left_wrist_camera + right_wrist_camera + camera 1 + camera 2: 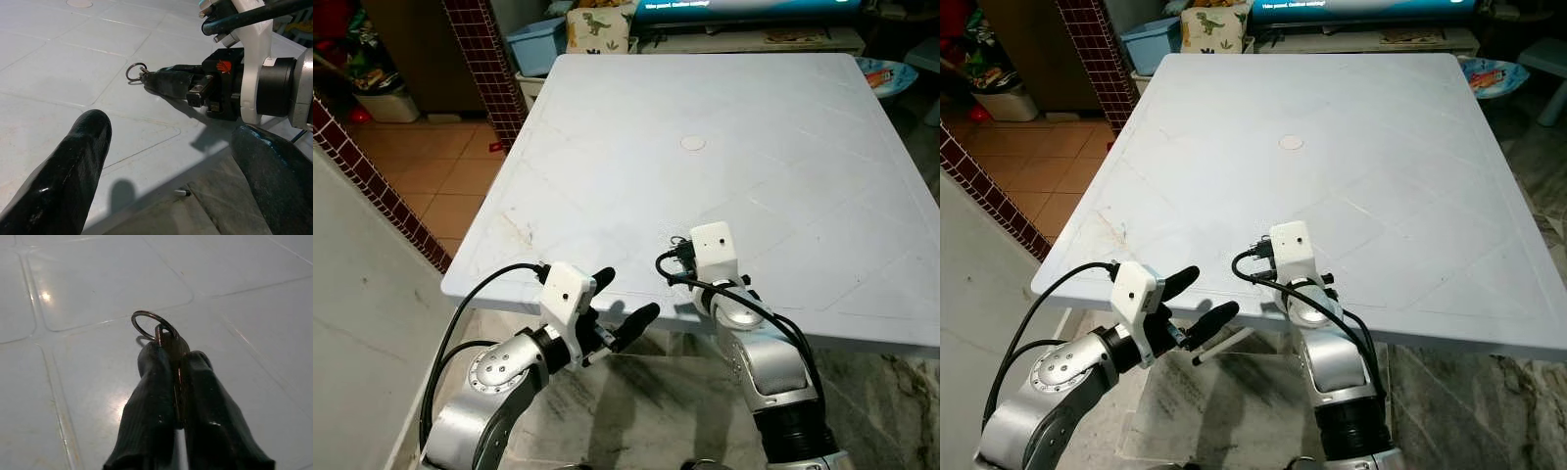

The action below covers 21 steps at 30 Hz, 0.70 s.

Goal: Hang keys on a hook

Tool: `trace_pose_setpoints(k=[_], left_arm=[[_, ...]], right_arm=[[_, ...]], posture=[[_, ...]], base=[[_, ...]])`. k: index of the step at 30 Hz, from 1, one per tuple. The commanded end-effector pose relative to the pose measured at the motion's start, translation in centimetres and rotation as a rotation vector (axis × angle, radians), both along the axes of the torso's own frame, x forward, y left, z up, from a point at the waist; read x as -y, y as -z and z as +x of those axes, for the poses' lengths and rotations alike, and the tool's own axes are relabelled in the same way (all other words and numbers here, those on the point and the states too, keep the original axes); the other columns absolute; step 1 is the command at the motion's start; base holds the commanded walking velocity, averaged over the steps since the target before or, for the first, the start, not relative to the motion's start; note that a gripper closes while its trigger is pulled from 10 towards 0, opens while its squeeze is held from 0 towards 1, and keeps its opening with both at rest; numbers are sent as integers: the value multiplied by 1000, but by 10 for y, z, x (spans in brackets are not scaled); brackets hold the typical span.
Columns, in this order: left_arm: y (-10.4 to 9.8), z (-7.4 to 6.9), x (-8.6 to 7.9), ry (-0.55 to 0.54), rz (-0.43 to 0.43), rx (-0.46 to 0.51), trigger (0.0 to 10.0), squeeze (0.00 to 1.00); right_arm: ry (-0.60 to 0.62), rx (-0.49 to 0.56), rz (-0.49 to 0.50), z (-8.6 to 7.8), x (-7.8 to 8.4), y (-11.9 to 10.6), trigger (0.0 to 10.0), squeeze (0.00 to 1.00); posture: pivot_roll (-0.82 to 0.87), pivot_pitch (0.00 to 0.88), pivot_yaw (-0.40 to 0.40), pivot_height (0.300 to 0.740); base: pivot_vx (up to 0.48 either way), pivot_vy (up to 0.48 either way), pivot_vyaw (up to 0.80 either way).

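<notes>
While the right gripper lies low over the table, its fingers are closed flat on the key.
Ring juts past the fingertips, just above the tabletop. Left gripper hovers at the near table edge, fingers spread wide, holding nothing.

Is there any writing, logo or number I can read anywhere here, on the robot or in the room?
White text on the screen's blue strip, beyond the table: "Video paused. Continue watching?".
Orange mark on the right hand, which holds the key: a logo shape, no letters legible.
Dinosaur print on the cushion: a picture, no words.
Nothing else readable.
</notes>
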<state>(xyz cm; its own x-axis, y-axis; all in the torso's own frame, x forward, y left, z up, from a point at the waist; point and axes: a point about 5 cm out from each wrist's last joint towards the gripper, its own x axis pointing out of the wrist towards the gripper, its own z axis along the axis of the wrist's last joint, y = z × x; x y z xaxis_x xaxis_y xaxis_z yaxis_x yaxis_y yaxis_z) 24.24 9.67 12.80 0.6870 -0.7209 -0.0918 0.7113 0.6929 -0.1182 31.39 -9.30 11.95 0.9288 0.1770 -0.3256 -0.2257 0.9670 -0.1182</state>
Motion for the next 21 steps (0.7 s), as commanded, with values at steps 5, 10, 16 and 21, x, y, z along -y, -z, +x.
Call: trace_pose_setpoints(k=[5, 10, 16, 21], left_arm=[[-2, -2, -1, 10, 7, 6, 10000, 0], [-2, -2, -1, 8, 8, 8, 10000, 0], [-2, -1, -1, 8, 10, 9, 10000, 0], [-2, -1, -1, 4, 10, 12, 10000, 0]], right_arm=[[7, -147, -13, -10, 1, 28, 0, 0], [40, -73, -21, -3, 5, 16, 0, 0], [69, -20, -34, 5, 11, 6, 0, 0], [102, 80, -54, 10, 15, -7, 0, 0]], posture=[[65, 130, 92, 740], [66, 130, 95, 740], [65, 130, 97, 740], [65, 130, 97, 740]], base=[[0, 0, 0], [0, 0, 0], [0, 0, 0], [0, 0, 0]])
